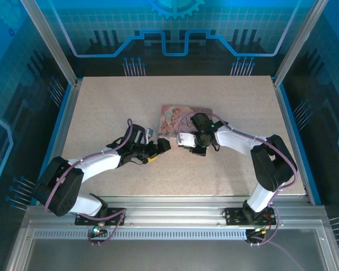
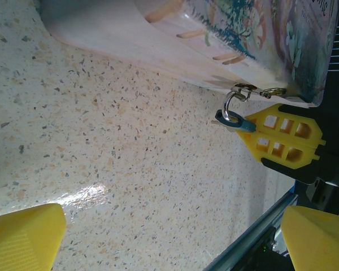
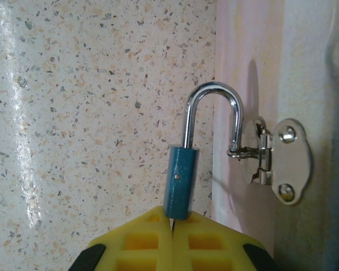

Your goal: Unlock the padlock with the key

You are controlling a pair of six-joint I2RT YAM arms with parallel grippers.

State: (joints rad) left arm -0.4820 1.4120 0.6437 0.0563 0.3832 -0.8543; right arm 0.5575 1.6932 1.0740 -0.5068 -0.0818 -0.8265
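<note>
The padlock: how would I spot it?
Find the pink illustrated rectangular tin box mid-table. From the shiny metal clasp on its side hangs the small padlock. Nothing else there has a teal-blue body and silver loop, pinched in the right arm's yellow claw.

Teal padlock (image 3: 181,180), silver shackle (image 3: 212,90), yellow right pincer (image 3: 172,226), pink illustrated tin (image 1: 175,113), speckled table (image 3: 73,113).

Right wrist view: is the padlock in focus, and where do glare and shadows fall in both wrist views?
Right wrist view: the padlock is sharp; its shackle casts a soft shadow on the tin; a glare streak runs down the table at the left. Left wrist view: a glare patch on the table; the fingers of the left hand look slightly soft.
</note>
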